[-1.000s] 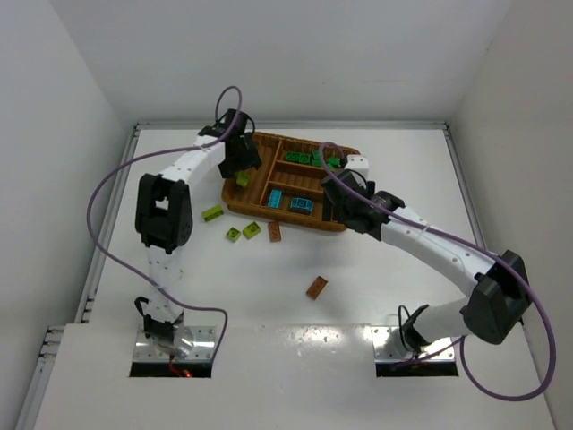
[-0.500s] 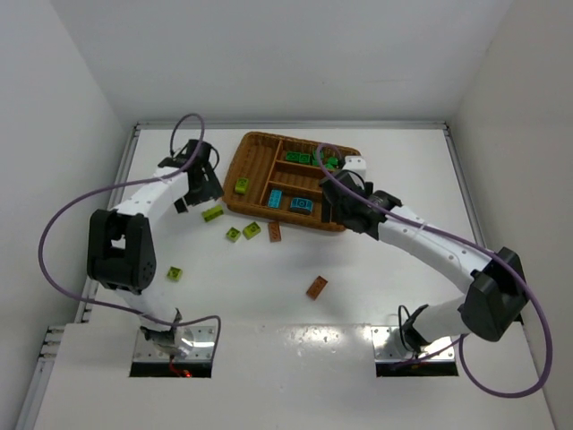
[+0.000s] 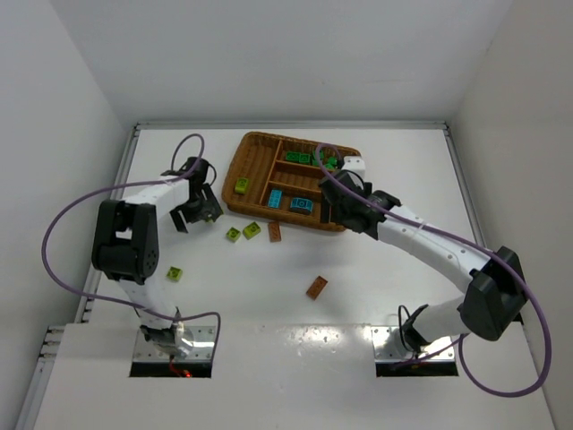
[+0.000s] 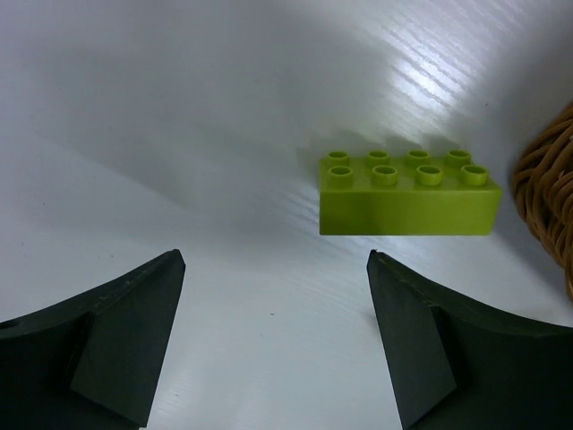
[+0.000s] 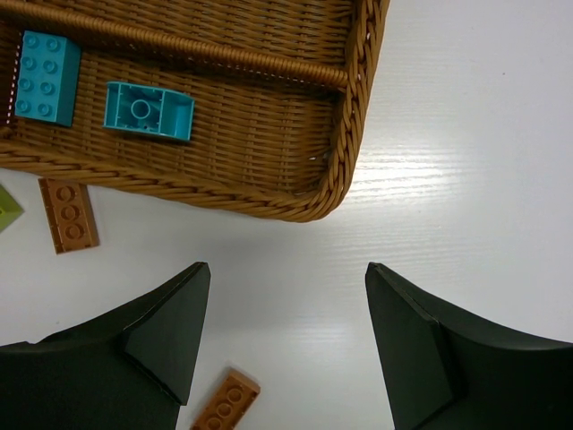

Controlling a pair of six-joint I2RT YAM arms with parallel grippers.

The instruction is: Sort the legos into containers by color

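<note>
The brown wicker tray (image 3: 260, 212) holds a lime lego (image 3: 242, 184) in its long section, dark green legos (image 3: 300, 158) in the far slot and blue ones (image 3: 302, 205) in the near slot. My left gripper (image 3: 192, 213) hangs open and empty over the table left of the tray. A lime brick (image 4: 407, 193) lies just ahead of its right finger (image 4: 421, 349), beside the tray's rim (image 4: 546, 206). My right gripper (image 5: 285, 273) is open and empty off the tray's near right corner (image 5: 345, 179). It shows in the top view too, the right gripper (image 3: 345, 213).
Loose legos lie on the table in front of the tray: two lime ones (image 3: 233, 234) (image 3: 252, 229), an orange plate (image 3: 275, 232), another orange one (image 3: 316, 287) and a lime one (image 3: 175, 273) beside the left arm. White walls close the table at the back and sides.
My left gripper let go of a lime brick in the tray's long section, swung left and down to the table beside the tray, and opened wider. The right arm kept still.
</note>
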